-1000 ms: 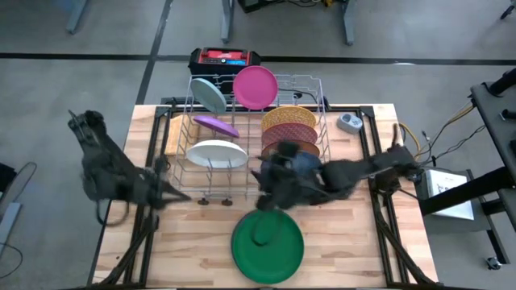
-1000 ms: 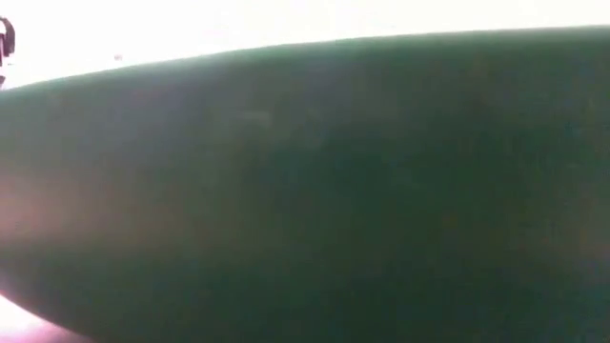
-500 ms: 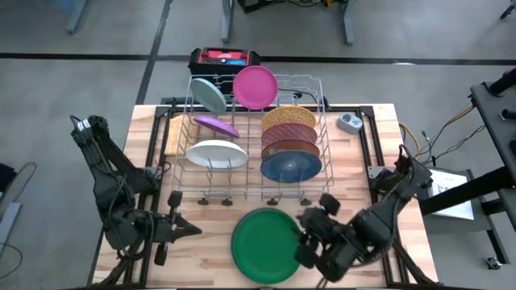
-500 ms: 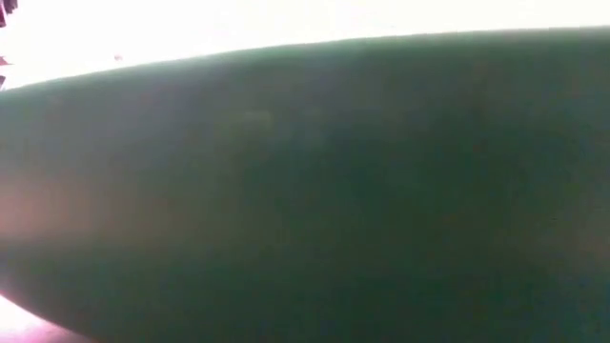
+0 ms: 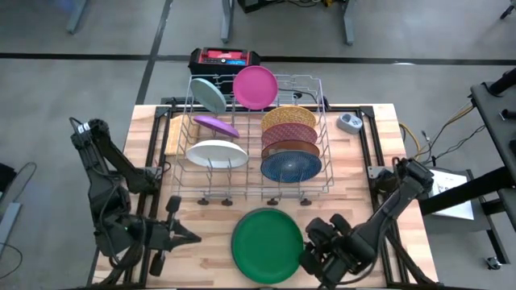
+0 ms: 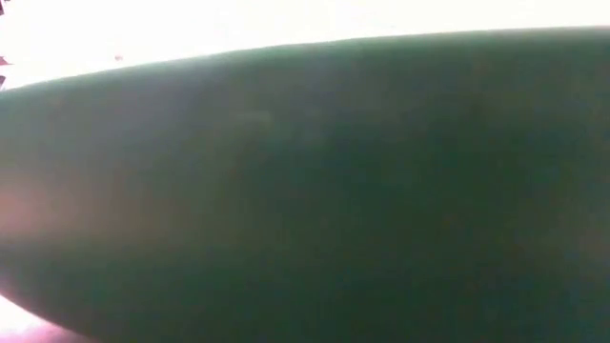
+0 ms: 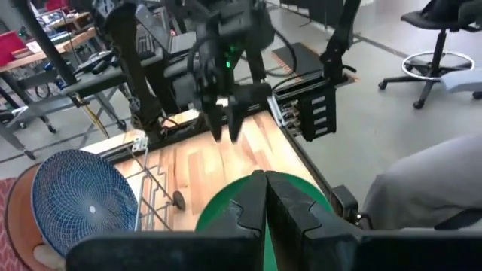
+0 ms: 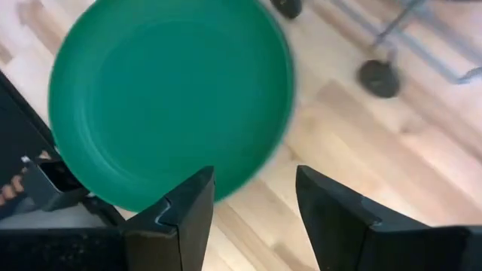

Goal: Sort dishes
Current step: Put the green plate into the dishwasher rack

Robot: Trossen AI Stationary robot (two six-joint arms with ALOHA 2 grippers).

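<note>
One green plate (image 5: 267, 246) is left flat just beside the right gripper (image 5: 313, 254), spread and empty, presumably coming to pick it up, while the left gripper (image 5: 179, 234) is pressed closed, idle.

Green plate (image 5: 267, 245) lies flat on the table; others stand racked.

Two dark, near-black jointed robot arms of chunky segments. The left pincer (image 7: 265, 207) has two flat, angular black fingers with stepped edges. The right pincer (image 8: 252, 218) has two broad, matte black fingers with bevelled tips.
</note>
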